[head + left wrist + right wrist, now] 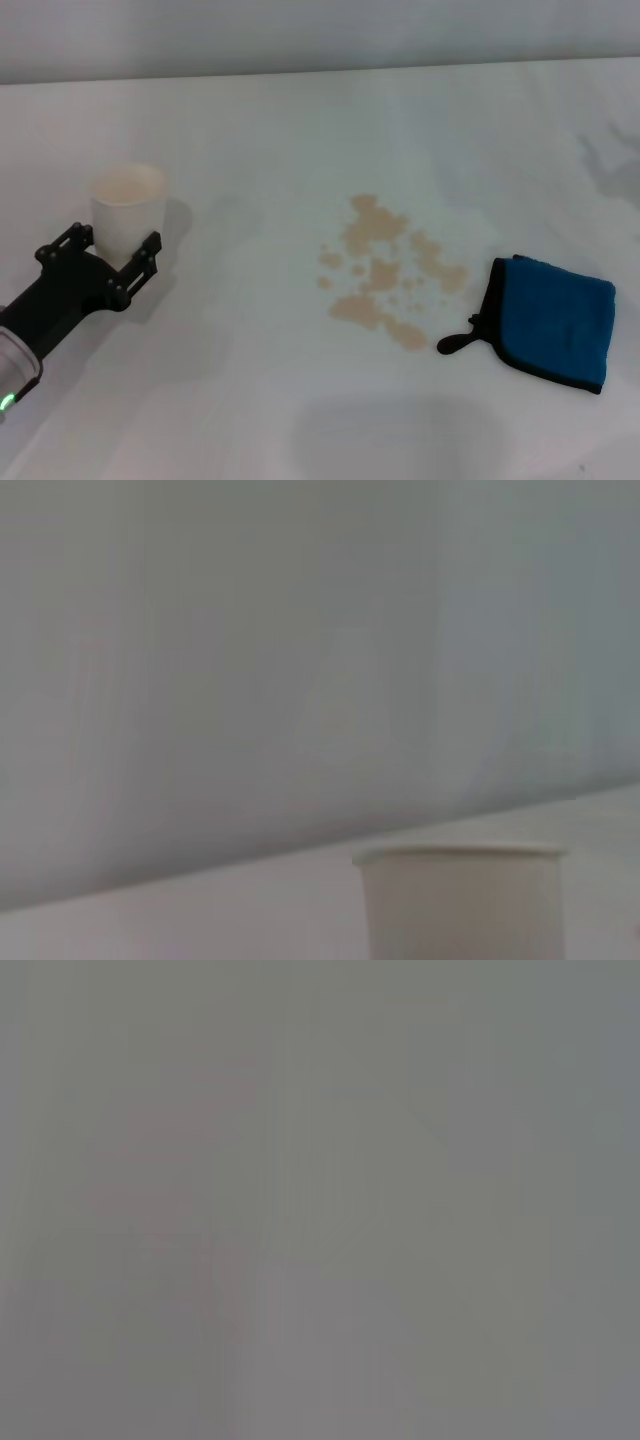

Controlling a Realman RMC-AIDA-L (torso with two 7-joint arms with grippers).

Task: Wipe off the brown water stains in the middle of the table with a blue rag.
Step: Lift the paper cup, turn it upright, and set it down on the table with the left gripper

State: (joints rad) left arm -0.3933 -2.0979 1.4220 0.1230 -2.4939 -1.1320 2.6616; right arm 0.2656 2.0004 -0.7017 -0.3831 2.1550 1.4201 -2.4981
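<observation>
I am seeing 0 wiping done: brown water stains [385,270] remaining, blue rag [555,322] untouched, left gripper [110,255] spread around paper cup [127,205].

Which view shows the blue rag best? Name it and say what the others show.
The head view. The blue rag lies flat and whole on the table, beside the brown water stains, with its black loop tab pointing toward them. The left wrist view shows only a white paper cup and a wall, no rag. The right wrist view shows featureless grey.
</observation>
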